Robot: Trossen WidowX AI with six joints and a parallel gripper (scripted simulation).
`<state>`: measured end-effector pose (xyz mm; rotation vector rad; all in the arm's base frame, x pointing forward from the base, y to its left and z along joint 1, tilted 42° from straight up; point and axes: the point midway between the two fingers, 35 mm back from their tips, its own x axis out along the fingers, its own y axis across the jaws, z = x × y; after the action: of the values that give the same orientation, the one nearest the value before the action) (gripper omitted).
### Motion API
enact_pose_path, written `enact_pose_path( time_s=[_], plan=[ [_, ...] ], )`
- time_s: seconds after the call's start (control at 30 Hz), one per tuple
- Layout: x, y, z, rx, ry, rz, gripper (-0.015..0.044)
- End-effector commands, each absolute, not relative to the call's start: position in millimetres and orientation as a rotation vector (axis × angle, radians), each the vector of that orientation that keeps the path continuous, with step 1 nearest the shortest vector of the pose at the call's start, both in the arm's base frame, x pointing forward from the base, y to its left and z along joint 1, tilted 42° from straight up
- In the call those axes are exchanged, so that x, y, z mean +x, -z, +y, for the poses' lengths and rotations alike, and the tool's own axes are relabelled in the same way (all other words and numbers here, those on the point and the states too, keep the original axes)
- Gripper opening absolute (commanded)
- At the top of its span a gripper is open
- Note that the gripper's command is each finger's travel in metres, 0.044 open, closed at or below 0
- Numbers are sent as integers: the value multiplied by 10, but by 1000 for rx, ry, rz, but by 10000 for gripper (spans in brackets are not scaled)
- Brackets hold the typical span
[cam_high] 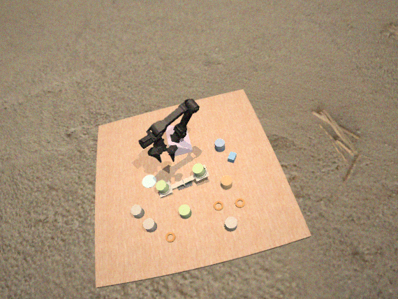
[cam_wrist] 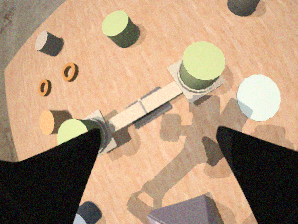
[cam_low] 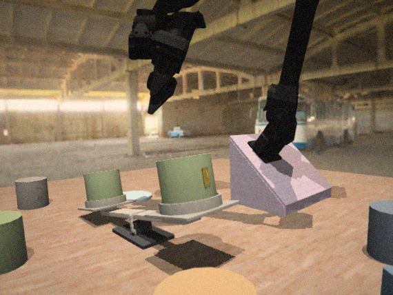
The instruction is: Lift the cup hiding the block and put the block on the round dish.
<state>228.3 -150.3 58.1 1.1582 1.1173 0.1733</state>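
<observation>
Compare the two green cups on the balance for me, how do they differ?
The near cup carries a small yellow patch on its side; the far cup shows none. The near cup's end of the balance sits higher and the far cup's end lower. The far cup stands beside the pale round dish. Both are green, upright, and untouched.
</observation>
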Motion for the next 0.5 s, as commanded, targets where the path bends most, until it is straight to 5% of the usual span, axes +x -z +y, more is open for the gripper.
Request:
enact_pose_path(
  time_s=[0.0,0.47],
  plan=[
    [2409,-464,-1556,1248,-102,1212,440],
    [2791,-9,-1603,1498,208,1486,440]
  ],
)
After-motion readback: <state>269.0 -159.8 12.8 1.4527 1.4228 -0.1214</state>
